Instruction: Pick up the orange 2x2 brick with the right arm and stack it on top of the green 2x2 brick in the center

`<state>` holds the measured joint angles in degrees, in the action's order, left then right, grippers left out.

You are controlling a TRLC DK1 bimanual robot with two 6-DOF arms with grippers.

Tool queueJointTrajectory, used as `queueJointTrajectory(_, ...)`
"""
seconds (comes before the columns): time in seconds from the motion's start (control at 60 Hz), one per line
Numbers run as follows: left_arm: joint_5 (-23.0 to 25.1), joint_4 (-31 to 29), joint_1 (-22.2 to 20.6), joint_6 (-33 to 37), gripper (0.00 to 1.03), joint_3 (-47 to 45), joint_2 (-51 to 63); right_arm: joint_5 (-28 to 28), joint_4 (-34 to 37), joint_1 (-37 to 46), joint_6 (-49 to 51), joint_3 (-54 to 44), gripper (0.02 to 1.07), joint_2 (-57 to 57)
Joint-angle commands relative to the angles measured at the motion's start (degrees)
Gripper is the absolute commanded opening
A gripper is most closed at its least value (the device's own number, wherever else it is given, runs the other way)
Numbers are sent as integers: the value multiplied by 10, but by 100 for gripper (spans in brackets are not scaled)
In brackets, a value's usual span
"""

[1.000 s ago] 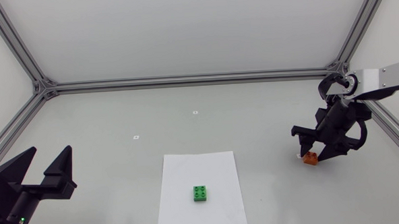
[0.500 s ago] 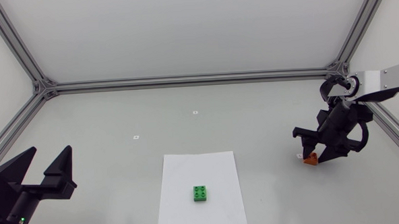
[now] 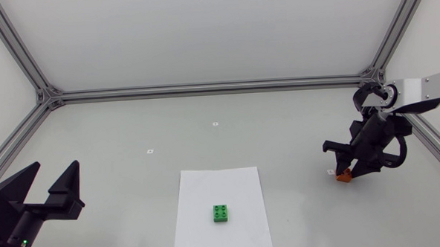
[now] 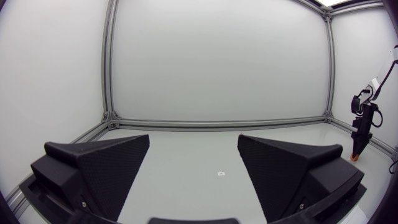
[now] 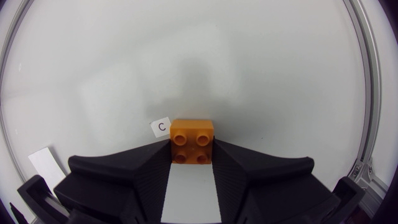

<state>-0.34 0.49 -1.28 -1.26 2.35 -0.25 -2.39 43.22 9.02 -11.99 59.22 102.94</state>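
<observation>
The orange 2x2 brick (image 3: 344, 177) sits close to the table's (image 3: 280, 136) right edge, about halfway between its far and near edges. In the right wrist view the orange 2x2 brick (image 5: 192, 134) is studs up, with four studs showing. It sits right at the tips of my right gripper (image 5: 192, 152). One black finger (image 5: 149, 163) presses its one side and the other finger presses the opposite side, so I read the pincer as clamped on the brick, with the fingers only a brick's width apart. I cannot tell whether the brick is on the surface or lifted just clear of it. A small white marker (image 5: 160, 127) with a letter on it lies on the surface, touching or just beside the brick's far corner.

From the head view, the right gripper (image 3: 346, 173) points down over the brick, and its arm comes in from the right edge.

The green 2x2 brick (image 3: 222, 213) is well apart from it, studs up, on a white sheet of paper (image 3: 208, 187). The sheet lies at the middle of the table's near edge.

My left gripper (image 3: 55, 166) is at the near left corner. In its own wrist view the left gripper (image 4: 194, 149) has its fingers spread wide with nothing between them. Two more small white markers (image 3: 215, 124) lie on the surface beyond the paper, towards the far edge.
</observation>
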Motion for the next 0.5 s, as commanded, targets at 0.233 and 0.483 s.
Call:
queueJointTrajectory(0.233, 3, -8, 1, 7, 99, -23, -5, 47, 38, -73, 17, -23, 29, -81)
queueJointTrajectory(0.483, 3, -8, 1, 7, 99, -23, -5, 96, 63, -168, 30, -37, 28, -121)
